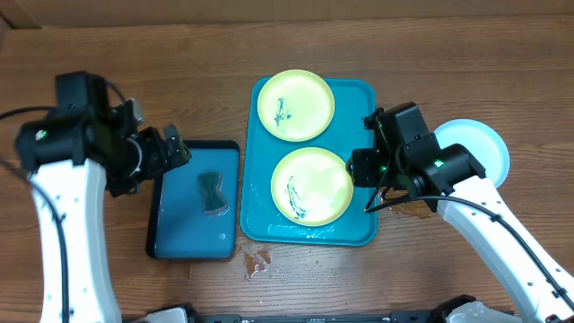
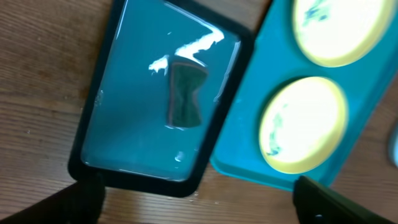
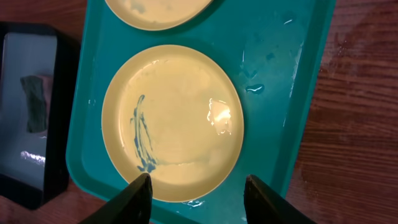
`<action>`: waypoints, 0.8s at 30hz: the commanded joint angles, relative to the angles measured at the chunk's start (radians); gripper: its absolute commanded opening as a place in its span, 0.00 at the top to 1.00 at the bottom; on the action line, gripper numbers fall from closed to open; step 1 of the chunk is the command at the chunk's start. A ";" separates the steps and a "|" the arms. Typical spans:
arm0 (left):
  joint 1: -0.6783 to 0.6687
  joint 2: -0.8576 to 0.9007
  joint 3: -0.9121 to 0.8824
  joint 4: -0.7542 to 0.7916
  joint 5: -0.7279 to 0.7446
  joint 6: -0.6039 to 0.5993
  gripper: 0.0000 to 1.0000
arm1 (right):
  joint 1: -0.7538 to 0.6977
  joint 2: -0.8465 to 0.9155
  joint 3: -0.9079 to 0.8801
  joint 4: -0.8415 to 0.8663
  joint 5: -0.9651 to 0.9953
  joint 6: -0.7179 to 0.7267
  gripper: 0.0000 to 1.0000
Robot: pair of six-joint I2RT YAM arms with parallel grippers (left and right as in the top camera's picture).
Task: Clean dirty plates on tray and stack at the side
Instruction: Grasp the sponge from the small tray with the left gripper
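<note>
The turquoise tray [image 1: 352, 109] holds two pale yellow-green plates, each with a dark blue-green smear: a far plate [image 1: 296, 105] and a near plate [image 1: 311, 185]. The near plate fills the right wrist view [image 3: 174, 121], the tray [image 3: 280, 56] wet around it. A pale blue plate [image 1: 480, 144] lies on the bare wood right of the tray, partly hidden by the right arm. My right gripper [image 3: 198, 190] is open and empty above the near plate's right edge. My left gripper [image 2: 199, 202] is open and empty above the small tray's left side.
A smaller dark-rimmed blue tray [image 1: 170, 242] with a dark sponge [image 1: 212, 191] in water sits left of the turquoise tray; it also shows in the left wrist view [image 2: 245, 46]. Water drops [image 1: 257, 262] lie on the wood near the front.
</note>
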State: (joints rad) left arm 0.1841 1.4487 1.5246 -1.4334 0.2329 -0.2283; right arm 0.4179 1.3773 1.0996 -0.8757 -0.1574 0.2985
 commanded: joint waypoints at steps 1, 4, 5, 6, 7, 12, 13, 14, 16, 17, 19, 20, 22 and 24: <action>-0.018 0.080 -0.093 0.021 -0.060 0.000 0.07 | -0.005 -0.008 0.016 -0.004 -0.001 -0.014 0.50; -0.035 0.137 -0.197 0.086 -0.054 -0.023 0.15 | -0.005 -0.008 0.016 -0.006 -0.001 -0.014 0.50; -0.041 0.154 -0.227 0.109 -0.047 -0.024 0.20 | -0.005 -0.008 0.016 -0.006 -0.001 -0.014 0.50; -0.051 0.172 -0.262 0.140 -0.040 -0.032 0.23 | -0.005 -0.008 0.016 -0.006 -0.001 -0.014 0.50; -0.064 0.190 -0.297 0.180 -0.037 -0.035 0.25 | -0.005 -0.008 0.016 -0.006 -0.001 -0.014 0.50; -0.150 0.259 -0.377 0.335 -0.114 -0.123 0.35 | -0.005 -0.008 0.016 -0.006 -0.001 -0.014 0.54; -0.165 0.267 -0.377 0.352 -0.147 -0.143 0.36 | -0.005 -0.008 0.016 -0.006 -0.001 -0.014 0.54; -0.188 0.275 -0.377 0.376 -0.201 -0.168 0.36 | -0.005 -0.008 0.016 -0.006 -0.001 -0.014 0.55; -0.228 0.283 -0.377 0.411 -0.285 -0.199 0.42 | -0.005 -0.008 0.016 -0.007 -0.001 -0.014 0.57; -0.241 0.285 -0.377 0.420 -0.308 -0.204 0.45 | -0.005 -0.008 0.016 -0.009 -0.001 -0.014 0.57; -0.275 0.290 -0.377 0.441 -0.357 -0.207 0.50 | -0.005 -0.008 0.016 -0.015 -0.001 -0.014 0.58; -0.285 0.293 -0.378 0.443 -0.373 -0.218 0.52 | -0.005 -0.008 0.016 -0.018 -0.001 -0.014 0.59; -0.305 0.306 -0.379 0.442 -0.399 -0.269 0.53 | -0.005 -0.008 0.016 -0.025 -0.001 -0.014 0.61; -0.315 0.322 -0.381 0.452 -0.392 -0.278 0.57 | -0.005 -0.008 0.016 -0.028 -0.001 -0.014 0.62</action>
State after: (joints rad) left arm -0.1143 1.7351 1.1484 -0.9928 -0.0864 -0.4397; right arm 0.4179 1.3773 1.0996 -0.9047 -0.1574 0.2874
